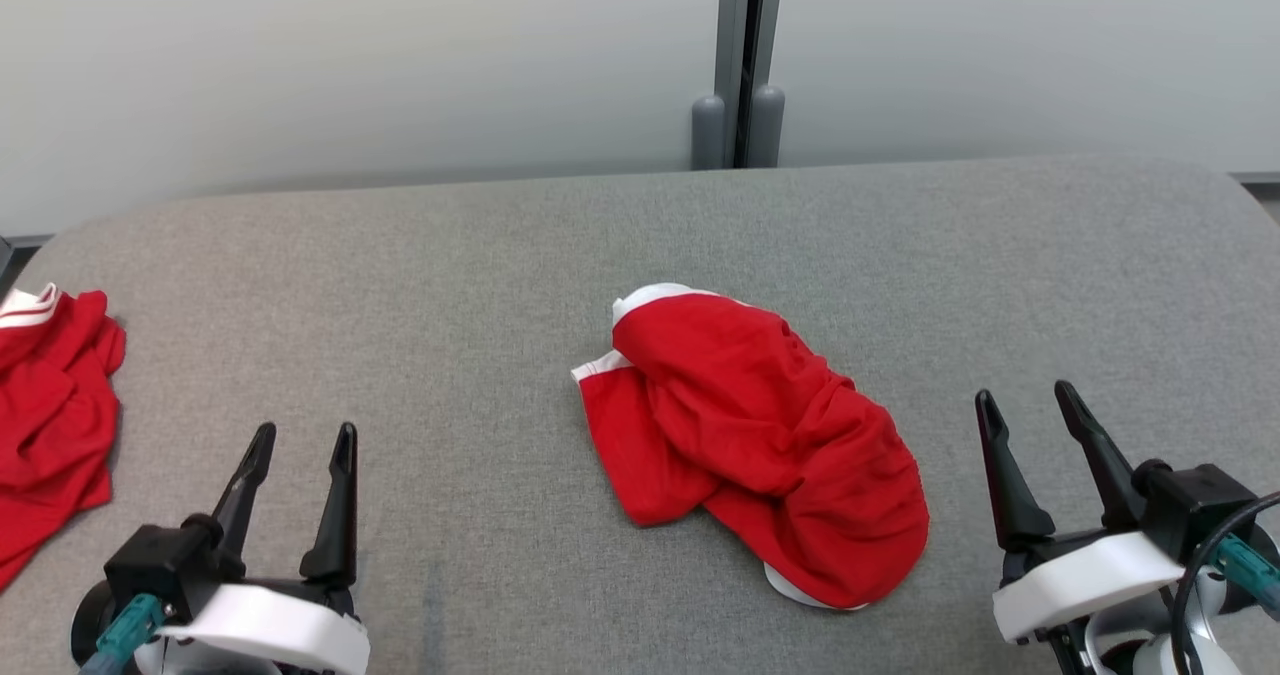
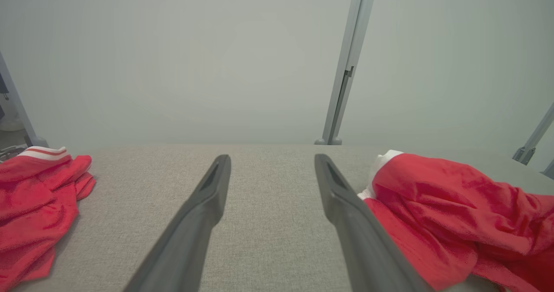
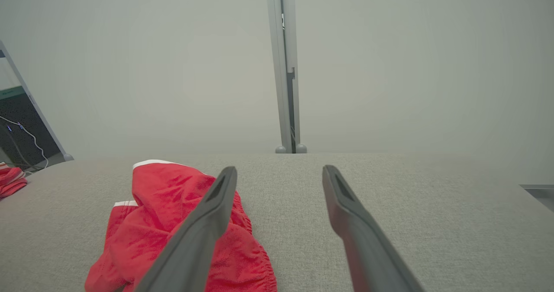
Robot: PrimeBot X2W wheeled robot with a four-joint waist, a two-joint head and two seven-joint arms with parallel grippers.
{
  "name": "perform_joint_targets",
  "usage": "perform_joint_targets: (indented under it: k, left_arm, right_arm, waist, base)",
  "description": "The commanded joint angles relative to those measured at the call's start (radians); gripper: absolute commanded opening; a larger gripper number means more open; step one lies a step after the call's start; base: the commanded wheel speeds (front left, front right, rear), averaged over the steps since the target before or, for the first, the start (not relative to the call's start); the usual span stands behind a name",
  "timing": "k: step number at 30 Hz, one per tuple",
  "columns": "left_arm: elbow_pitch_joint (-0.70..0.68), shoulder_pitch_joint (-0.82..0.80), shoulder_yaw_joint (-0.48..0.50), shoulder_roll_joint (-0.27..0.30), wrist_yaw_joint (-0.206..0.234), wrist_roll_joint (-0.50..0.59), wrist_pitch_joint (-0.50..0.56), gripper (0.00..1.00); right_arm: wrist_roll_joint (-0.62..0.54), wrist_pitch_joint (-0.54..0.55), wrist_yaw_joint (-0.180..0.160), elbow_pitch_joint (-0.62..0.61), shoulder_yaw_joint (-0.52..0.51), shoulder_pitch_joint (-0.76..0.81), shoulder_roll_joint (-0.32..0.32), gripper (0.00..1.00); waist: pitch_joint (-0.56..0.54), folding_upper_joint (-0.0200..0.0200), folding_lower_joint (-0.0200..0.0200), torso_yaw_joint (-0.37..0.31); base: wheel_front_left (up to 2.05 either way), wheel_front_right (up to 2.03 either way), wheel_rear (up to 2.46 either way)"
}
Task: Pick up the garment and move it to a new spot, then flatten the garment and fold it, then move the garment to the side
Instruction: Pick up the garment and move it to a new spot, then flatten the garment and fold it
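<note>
Head view, nearest first: my left gripper (image 1: pixel 305 430) and my right gripper (image 1: pixel 1025 392) both hang over the grey table (image 1: pixel 450 255), fingers spread wide with nothing between them. I take the grey post (image 1: pixel 738 105) at the table's far edge as my mark. The left gripper sits well left of its line and the right gripper well right of it.

Farther out, the crumpled red garment (image 1: pixel 760 435) lies on the table in front of the post, between my two grippers. Its long axis runs slantwise, from the white hem at the end nearer the post to a rounded end closer to me and farther right. That rounded end is near my right gripper, so I judge the right arm has the shorter reach, going left and forward. Another red cloth (image 1: pixel 50 425) lies far left of the post, by the table's edge.
</note>
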Motion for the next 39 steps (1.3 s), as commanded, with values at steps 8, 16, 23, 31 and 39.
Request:
perform_joint_targets:
  k: [8, 16, 23, 31, 39]
  left_arm:
    - [-0.055, 0.090, -0.012, 0.019, 0.028, -0.001, 0.025, 1.00]
    - [-0.086, 0.121, -0.027, 0.021, 0.041, 0.005, 0.047, 1.00]
    - [-0.075, 0.109, -0.026, 0.028, 0.041, -0.001, 0.049, 1.00]
    - [-0.067, 0.099, -0.031, 0.030, 0.044, -0.006, 0.052, 1.00]
    - [-0.063, 0.087, -0.039, 0.029, 0.047, -0.007, 0.057, 1.00]
  right_arm:
    - [-0.015, 0.041, 0.002, -0.034, -0.029, 0.081, -0.009, 1.00]
    - [-0.016, 0.059, 0.002, -0.063, -0.043, 0.113, -0.008, 1.00]
    - [-0.019, 0.069, 0.002, -0.076, -0.045, 0.122, -0.007, 1.00]
    - [-0.014, 0.069, 0.002, -0.074, -0.044, 0.122, -0.007, 1.00]
    - [-0.015, 0.070, 0.002, -0.068, -0.053, 0.126, -0.006, 1.00]
  waist:
    - [-0.067, -0.0001, 0.0000, 0.005]
    - [-0.083, -0.0001, 0.0000, 0.008]
    - [-0.083, -0.0001, 0.0000, 0.007]
    - [-0.081, -0.0001, 0.0000, 0.007]
    - [-0.077, -0.0001, 0.0000, 0.015]
  base:
    - [0.00, 0.00, 0.00]
    - [0.00, 0.00, 0.00]
    - [0.00, 0.00, 0.00]
    - [0.00, 0.00, 0.00]
    - [0.00, 0.00, 0.00]
